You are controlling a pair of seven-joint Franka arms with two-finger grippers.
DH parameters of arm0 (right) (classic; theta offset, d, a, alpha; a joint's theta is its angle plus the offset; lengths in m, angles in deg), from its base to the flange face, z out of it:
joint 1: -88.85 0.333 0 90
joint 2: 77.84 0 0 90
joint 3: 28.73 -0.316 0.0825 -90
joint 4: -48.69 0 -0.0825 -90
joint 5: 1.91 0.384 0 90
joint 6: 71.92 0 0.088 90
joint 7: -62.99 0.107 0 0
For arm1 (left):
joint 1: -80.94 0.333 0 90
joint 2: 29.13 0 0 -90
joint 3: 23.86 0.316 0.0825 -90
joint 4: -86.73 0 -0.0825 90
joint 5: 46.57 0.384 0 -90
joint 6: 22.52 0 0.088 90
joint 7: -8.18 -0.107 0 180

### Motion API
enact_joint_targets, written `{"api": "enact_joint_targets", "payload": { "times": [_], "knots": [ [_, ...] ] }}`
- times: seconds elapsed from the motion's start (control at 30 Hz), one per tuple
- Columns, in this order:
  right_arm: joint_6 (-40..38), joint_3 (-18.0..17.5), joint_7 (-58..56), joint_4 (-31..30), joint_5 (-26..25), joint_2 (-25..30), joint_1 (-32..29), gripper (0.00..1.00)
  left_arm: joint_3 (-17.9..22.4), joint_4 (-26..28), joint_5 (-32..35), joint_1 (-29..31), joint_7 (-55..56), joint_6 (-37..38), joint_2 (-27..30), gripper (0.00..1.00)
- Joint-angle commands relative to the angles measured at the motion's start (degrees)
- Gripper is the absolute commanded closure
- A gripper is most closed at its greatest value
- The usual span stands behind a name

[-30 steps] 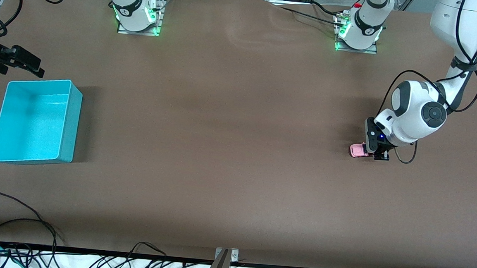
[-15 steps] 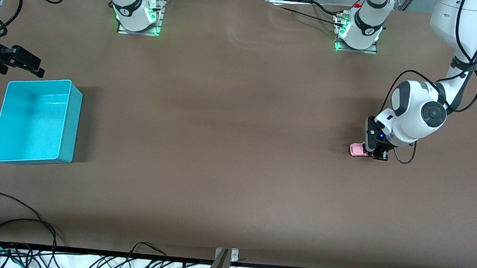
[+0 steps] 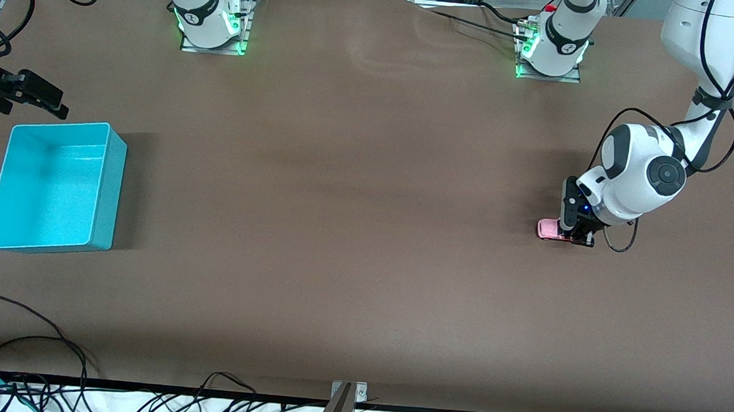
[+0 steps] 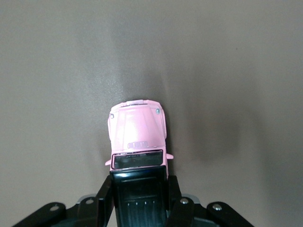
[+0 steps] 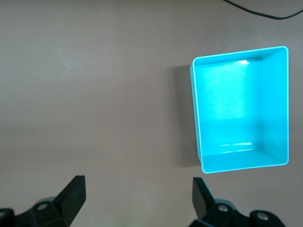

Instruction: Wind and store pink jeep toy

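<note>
The pink jeep toy [image 3: 546, 229] is at table level near the left arm's end of the table. In the left wrist view its pink hood [image 4: 137, 130] points away from the gripper. My left gripper [image 3: 574, 238] is shut on the jeep, with its fingers [image 4: 105, 195] pressed against both sides of the black roof panel [image 4: 139, 189]. My right gripper [image 3: 54, 104] waits open and empty above the table beside the turquoise bin [image 3: 108, 184], at the right arm's end. Its fingertips [image 5: 75, 189] stand wide apart.
The turquoise bin [image 5: 195, 109] is empty and open at the top. Cables [image 3: 26, 363] lie along the table edge nearest the camera. The two arm bases [image 3: 209, 21] stand at the table's edge farthest from the camera.
My left gripper and the jeep have stayed at the same spot over the table. The jeep sits flatter now. The right arm has not moved.
</note>
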Motion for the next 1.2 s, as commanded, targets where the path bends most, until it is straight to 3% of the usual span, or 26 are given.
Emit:
{"api": "enact_joint_targets", "payload": {
  "times": [0.0, 0.43, 1.17],
  "knots": [
    [-0.65, -0.05, 0.78, 1.41, 1.07, -0.55, 0.01, 0.00, 0.96, -0.13, -3.42, 0.15, -0.11, -0.54, -3.22, 1.00],
    [-0.57, -0.05, 0.78, 1.32, 1.07, -0.55, 0.01, 0.00, 2.90, -0.13, -3.24, 0.32, -1.16, -0.54, -4.19, 1.00],
    [-0.74, -0.05, 0.69, 1.23, 1.07, -0.55, -0.08, 0.00, 10.10, -0.40, -3.51, 2.87, -14.17, -0.62, -4.98, 1.00]
  ]
}}
